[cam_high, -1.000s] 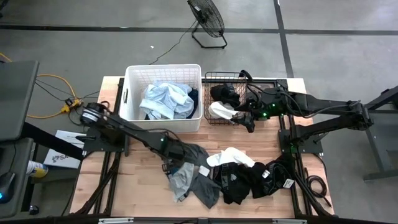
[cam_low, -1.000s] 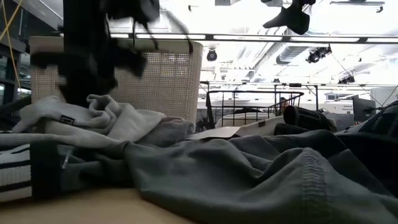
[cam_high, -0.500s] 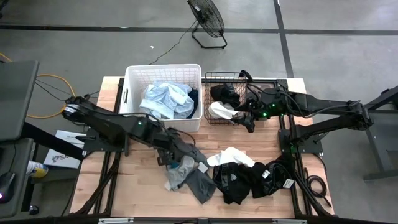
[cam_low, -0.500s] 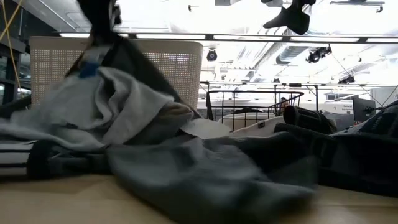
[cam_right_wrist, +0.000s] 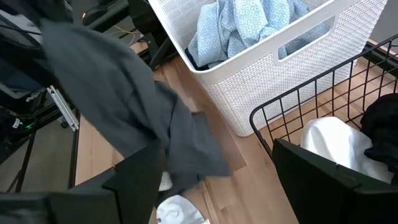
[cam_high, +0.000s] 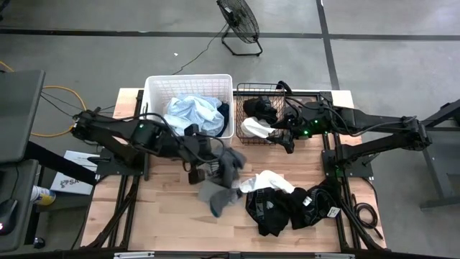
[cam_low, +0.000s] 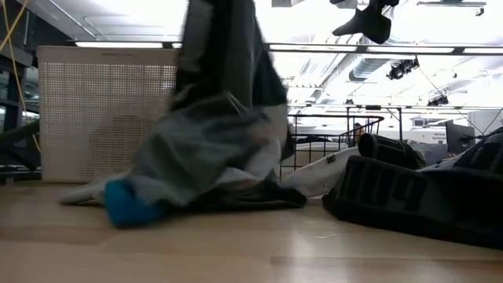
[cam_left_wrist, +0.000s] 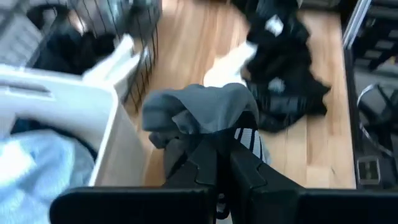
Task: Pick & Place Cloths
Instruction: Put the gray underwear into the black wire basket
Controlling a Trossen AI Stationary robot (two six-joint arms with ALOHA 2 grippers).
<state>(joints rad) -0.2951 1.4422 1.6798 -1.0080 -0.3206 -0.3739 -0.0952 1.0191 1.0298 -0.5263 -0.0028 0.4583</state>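
My left gripper (cam_high: 215, 157) hangs above the table just in front of the white tub (cam_high: 152, 108), shut on a grey cloth (cam_high: 224, 176). In the low view this grey cloth (cam_low: 224, 118) hangs as a tall drape. My right gripper (cam_high: 287, 140) stands open and empty over the near right corner of the black wire basket (cam_high: 248, 88). A white cloth (cam_high: 266, 180) and a heap of black cloths (cam_high: 287, 205) lie on the table's near right. A light blue cloth (cam_high: 190, 115) fills the tub. My left gripper pinches a bunched-up fold of the grey cloth (cam_left_wrist: 202, 127) between its two shut fingers (cam_left_wrist: 239, 168). The fingers slant downward toward the table's right. The cloth drapes slack below them, and its lower end (cam_high: 218, 200) rests on the table.
The wire basket holds a black cloth (cam_high: 260, 109) and a white one (cam_high: 255, 128). Bare wood (cam_high: 144, 208) lies at the table's near left. The tub's front wall (cam_right_wrist: 280, 68) stands close beside the hanging cloth.
My left gripper has risen from low over the table and tipped from pointing steeply down to a slant, moving toward the tub. The grey cloth, which lay spread on the table, has been drawn up into a hanging drape; only its lower end stays on the wood.
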